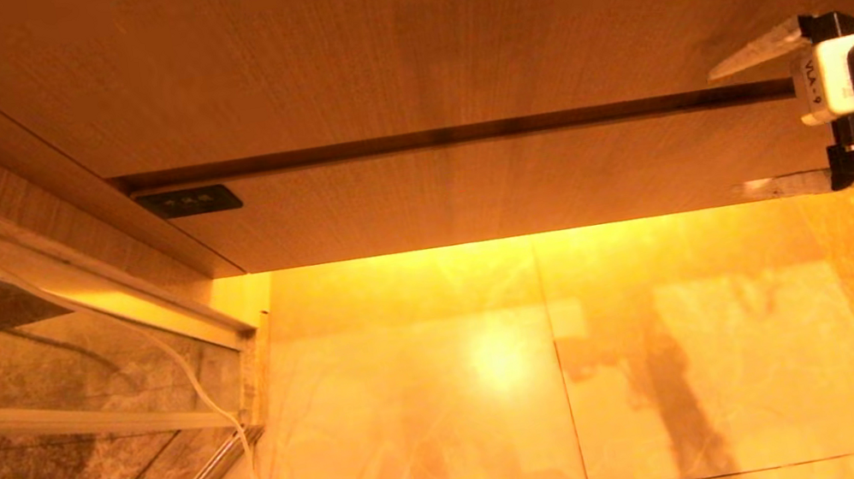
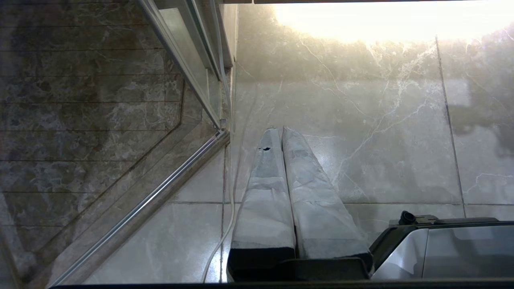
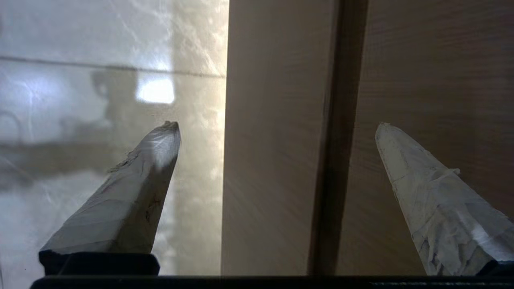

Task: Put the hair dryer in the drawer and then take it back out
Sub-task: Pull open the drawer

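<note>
You can't see the hair dryer in any view. The drawer is closed, its long front running left to right under the countertop; its dark label plate is unreadable. At the drawer's right end, the right gripper, marked "VLA-9", has jaws spread wide, empty, straddling the front. The left gripper hangs over the floor tiles, fingers pressed together.

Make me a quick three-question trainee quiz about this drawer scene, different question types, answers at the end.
1. True or false: the drawer under the countertop is shut.
2. Which claw has its fingers spread across the drawer front? A) left claw B) right claw
3. Fill in: the small dark label plate sits at the drawer front's ___ end, as the robot sees it.

Key: 1 true, only a thin dark gap shows. 2 B; the left claw is shut, pointing at the floor tiles. 3 left. The hair dryer is in no view.
</note>
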Controlling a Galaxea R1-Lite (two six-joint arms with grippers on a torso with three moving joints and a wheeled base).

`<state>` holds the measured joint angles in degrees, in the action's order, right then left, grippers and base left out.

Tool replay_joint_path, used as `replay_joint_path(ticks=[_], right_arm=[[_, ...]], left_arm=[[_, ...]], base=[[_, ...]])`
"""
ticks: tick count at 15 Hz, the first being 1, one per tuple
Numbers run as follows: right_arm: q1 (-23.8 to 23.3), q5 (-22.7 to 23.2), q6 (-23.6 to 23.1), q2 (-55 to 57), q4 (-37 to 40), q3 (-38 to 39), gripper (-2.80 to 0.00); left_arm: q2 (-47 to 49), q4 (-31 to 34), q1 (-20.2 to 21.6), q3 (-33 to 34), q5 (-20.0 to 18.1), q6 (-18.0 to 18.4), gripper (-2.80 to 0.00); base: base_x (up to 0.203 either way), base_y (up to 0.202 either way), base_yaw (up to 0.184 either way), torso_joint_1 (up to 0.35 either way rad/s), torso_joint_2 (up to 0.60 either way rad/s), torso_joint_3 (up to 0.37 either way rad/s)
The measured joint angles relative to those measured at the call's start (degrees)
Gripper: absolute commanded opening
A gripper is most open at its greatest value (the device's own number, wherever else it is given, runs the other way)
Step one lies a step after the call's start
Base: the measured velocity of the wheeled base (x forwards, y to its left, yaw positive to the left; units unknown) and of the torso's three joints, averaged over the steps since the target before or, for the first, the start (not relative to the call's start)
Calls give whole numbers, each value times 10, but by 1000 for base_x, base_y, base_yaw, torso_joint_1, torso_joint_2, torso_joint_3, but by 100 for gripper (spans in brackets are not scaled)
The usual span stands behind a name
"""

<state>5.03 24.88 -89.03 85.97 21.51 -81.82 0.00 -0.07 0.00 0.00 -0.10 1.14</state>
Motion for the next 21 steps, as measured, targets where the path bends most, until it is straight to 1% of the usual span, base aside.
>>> replay_joint_path(ticks=[2,4,7,8,10,11,12,13,15,16,18,19,21], right_arm=[[41,-65,13,-10,27,-7,0],[91,-151,50,-13,58,-16,0],[148,-233,113,-10,113,-34,0],[167,-256,142,-8,125,-37,0],[212,-306,225,3,129,-42,0],[226,-320,265,10,128,-44,0],[235,-323,301,18,126,-45,0],[240,-321,318,25,122,-45,0],[237,-311,337,38,108,-44,0],[231,-291,341,43,98,-43,0],[217,-234,346,48,58,-33,0],[213,-215,358,48,46,-25,0],[200,-200,381,48,19,-10,0]], left_arm=[[0,0,0,0,0,0,-280],[0,0,0,0,0,0,-280],[0,0,0,0,0,0,-280],[0,0,0,0,0,0,-280],[0,0,0,0,0,0,-280],[0,0,0,0,0,0,-280],[0,0,0,0,0,0,-280],[0,0,0,0,0,0,-280],[0,0,0,0,0,0,-280],[0,0,0,0,0,0,-280],[0,0,0,0,0,0,-280],[0,0,0,0,0,0,-280],[0,0,0,0,0,0,-280]], base=[[0,0,0,0,0,0],[0,0,0,0,0,0],[0,0,0,0,0,0],[0,0,0,0,0,0],[0,0,0,0,0,0],[0,0,0,0,0,0],[0,0,0,0,0,0],[0,0,0,0,0,0],[0,0,0,0,0,0],[0,0,0,0,0,0],[0,0,0,0,0,0],[0,0,0,0,0,0],[0,0,0,0,0,0]])
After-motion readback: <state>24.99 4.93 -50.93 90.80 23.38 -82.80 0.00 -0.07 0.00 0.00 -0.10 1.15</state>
